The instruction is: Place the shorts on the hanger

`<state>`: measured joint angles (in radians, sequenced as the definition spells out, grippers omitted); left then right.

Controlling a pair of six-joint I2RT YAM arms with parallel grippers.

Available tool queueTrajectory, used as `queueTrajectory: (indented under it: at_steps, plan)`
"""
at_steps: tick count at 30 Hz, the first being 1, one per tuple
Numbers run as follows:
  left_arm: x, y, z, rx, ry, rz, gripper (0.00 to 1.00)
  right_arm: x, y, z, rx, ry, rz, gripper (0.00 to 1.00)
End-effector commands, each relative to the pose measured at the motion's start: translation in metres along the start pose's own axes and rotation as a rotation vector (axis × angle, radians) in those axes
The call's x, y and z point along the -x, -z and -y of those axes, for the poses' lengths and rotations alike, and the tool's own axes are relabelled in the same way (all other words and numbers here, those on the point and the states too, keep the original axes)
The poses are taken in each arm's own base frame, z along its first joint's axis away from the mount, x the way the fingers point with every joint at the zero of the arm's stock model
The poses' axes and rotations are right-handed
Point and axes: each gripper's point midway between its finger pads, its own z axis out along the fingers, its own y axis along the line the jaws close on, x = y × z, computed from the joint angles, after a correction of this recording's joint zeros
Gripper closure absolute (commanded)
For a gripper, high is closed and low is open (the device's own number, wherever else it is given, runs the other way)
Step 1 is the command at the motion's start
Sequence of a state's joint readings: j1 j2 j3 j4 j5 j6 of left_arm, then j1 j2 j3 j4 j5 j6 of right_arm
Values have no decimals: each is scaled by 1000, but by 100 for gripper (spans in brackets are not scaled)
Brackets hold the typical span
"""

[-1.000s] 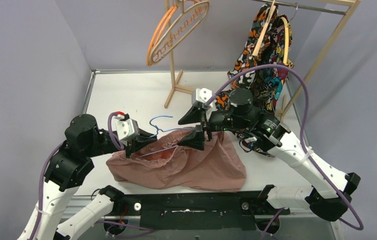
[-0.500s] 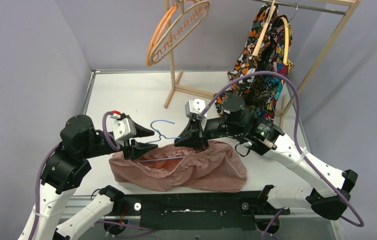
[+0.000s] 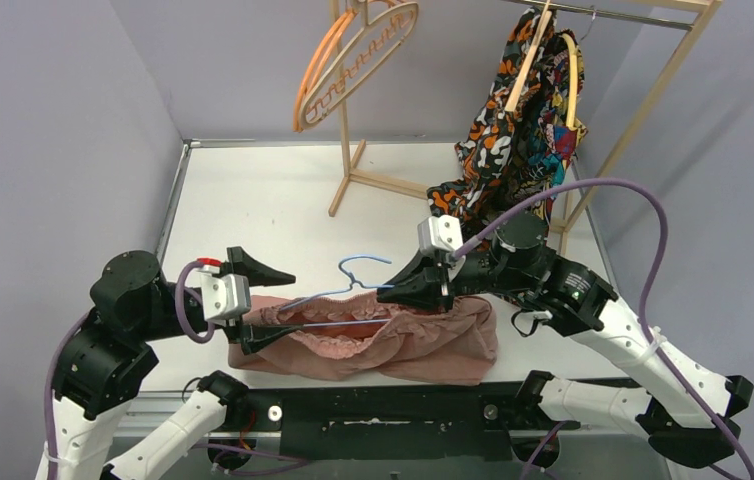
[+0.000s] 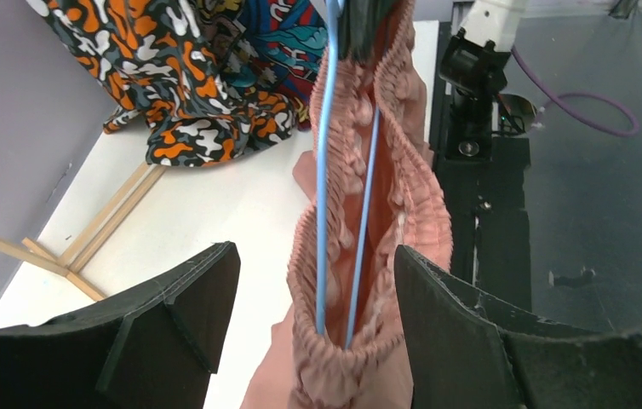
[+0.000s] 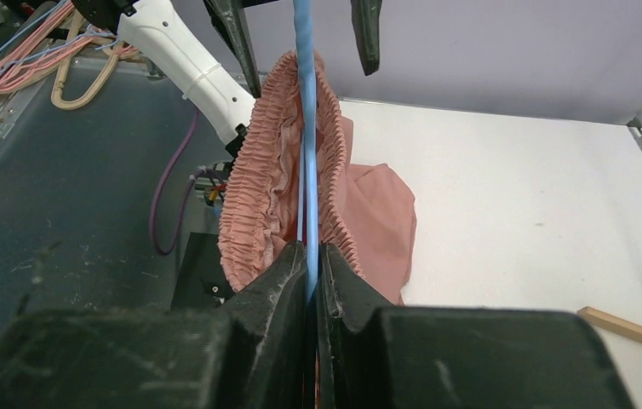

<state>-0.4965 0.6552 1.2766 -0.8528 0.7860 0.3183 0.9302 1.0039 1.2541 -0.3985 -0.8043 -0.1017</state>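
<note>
Shows a white table (image 3: 253, 200) with the dusty-pink shorts (image 3: 393, 340) hanging in the air above it, gathered waistband pulled open lengthwise. Catches the light-blue wire hanger (image 4: 327, 170) threaded inside that waistband, hook poking up clear of the fabric. Finds the right gripper (image 5: 311, 256) pinched tight on the hanger wire at the waistband's right end. Finds the left gripper (image 4: 316, 256) spread wide, fingers either side of the waistband's left end, gripping nothing.

Shorts (image 3: 423, 345): soft matt dusty-pink cloth, waistband tightly gathered. Hanger (image 4: 325, 170): thin light-blue wire, smooth, slight sheen. Left gripper (image 4: 318, 260): matt black plastic fingers (image 4: 462, 332), slightly rough. Table (image 3: 253, 200): smooth matt white top. Rack (image 3: 343, 150) at the table's back: pale bare wood. Orange hanger (image 3: 313, 75) on it: smooth plastic.
</note>
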Motion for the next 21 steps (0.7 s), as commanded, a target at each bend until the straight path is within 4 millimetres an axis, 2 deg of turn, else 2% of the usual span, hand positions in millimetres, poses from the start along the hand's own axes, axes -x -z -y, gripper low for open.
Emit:
queueTrajectory:
  at_steps: [1, 6, 11, 21]
  plan:
    - [2, 8, 22, -98, -62, 7, 34, 25, 14, 1, -53, 92, 60, 100]
    - [2, 12, 19, -69, -104, -7, 31, 28, 22, -3, -67, 107, 66, 100]
    - [-7, 14, 26, -105, -93, -40, 30, 29, 29, -5, -89, 118, 66, 100]
    - [-31, 8, 19, -84, -59, -101, 40, 30, 35, -11, -75, 130, 65, 100]
